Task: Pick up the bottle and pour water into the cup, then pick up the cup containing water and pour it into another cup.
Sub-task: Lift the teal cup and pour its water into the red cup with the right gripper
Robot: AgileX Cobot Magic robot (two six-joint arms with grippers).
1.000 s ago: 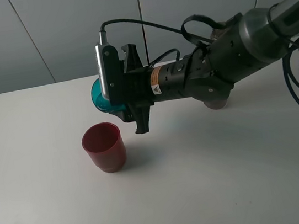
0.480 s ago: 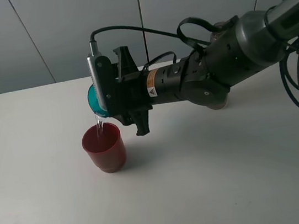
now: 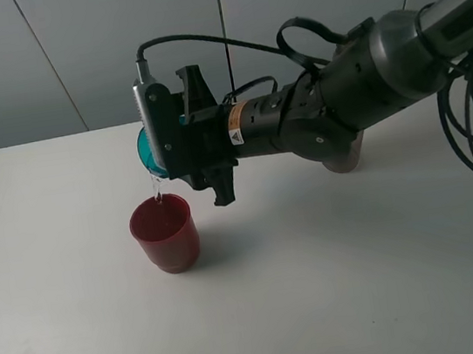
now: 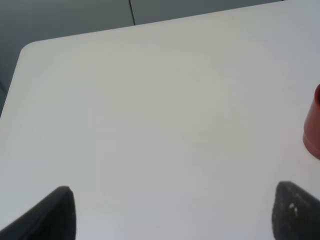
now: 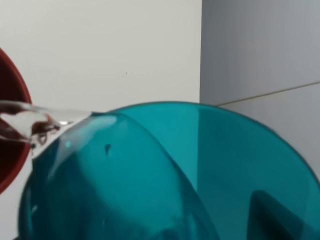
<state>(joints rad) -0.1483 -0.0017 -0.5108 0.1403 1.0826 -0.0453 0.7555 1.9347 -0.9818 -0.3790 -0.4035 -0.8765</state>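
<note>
The left hand (image 4: 177, 215) is far off to the left side. Its two fingers stand wide apart over the bare white table (image 3: 324, 297), with nothing between them. It is out of the way and should cause no trouble.

Next comes the red cup (image 3: 164, 231), which stands upright on the table. A thin stream of water (image 3: 156, 188) falls into it, close to its back rim. That is the first worry. The stream lands near the edge and not in the middle, so a small shake or slide of the arm could send water over the rim and onto the table. If the arm comes down too low, it could also bump the red cup and knock it over.

Just above is the teal cup (image 3: 145, 148), tipped on its side with its mouth over the red cup. If it tips too fast, the water could gush out and splash. The right hand (image 3: 186, 144) is clamped tight around the teal cup. The cup looks smooth and may be wet, so I think it could slip or turn in the grip.

Further right, a bit of the grey-brown bottle (image 3: 343, 160) peeks out from behind the arm. The arm is very close to it, so a swing back could hit it.
</note>
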